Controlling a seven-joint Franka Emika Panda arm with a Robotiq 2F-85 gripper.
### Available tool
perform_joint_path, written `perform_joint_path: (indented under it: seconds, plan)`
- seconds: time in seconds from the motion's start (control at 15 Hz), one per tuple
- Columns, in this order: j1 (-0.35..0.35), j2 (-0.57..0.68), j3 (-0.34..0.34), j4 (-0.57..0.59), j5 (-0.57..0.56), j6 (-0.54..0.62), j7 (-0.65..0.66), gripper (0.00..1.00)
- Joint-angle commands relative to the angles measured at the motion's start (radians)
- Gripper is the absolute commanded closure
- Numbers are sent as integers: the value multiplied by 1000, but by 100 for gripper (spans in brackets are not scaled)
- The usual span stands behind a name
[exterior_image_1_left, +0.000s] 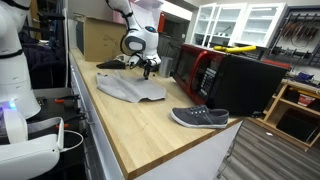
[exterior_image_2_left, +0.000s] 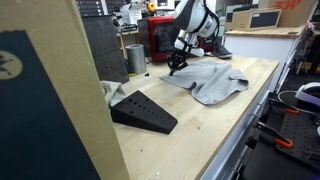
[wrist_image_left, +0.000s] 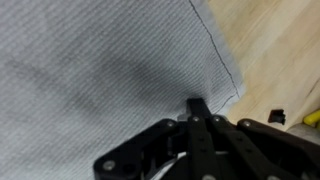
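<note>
Pinching the grey cloth (exterior_image_1_left: 130, 88) at its hemmed edge, the gripper (exterior_image_1_left: 148, 66) has its fingers pressed fully together (cloth spread mid-bench), on a pale wooden bench (exterior_image_1_left: 140, 135) in a cluttered workshop, a grey shoe (exterior_image_1_left: 200, 117) nearer the bench's end.

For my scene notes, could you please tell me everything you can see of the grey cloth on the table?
The grey cloth is a fabric with a fine ribbed texture and a stitched hem along its edge. It lies mostly flat on the light wooden table, apart from the shoe. The shut hand touches it just inside the hem; whether a fold is pinched cannot be told.
</note>
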Motion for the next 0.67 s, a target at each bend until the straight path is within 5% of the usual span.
perform_joint_path:
  seconds: [0.0,0.6]
  plan:
    - [-2,92,44,75,28,-40,-30,100]
    - [5,168,110,206,15,-95,-103,100]
